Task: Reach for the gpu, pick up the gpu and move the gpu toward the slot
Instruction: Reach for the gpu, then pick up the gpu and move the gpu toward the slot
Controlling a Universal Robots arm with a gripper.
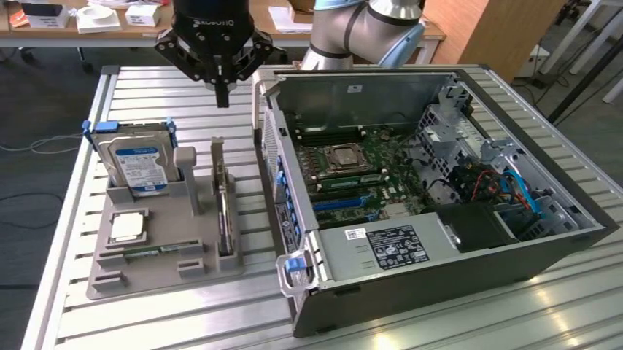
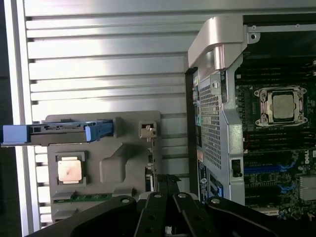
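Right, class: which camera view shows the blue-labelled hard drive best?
The exterior view: the hard drive stands upright in the grey holder, label facing the camera. In the wrist view you see its thin top edge from above.

The gpu point(image 2: 150, 180) lies partly hidden behind the end effector point(image 2: 167, 191).

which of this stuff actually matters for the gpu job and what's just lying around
In the job: gpu, gripper, blue motherboard slots, open computer case.
Just lying about: hard drive, cpu chip.
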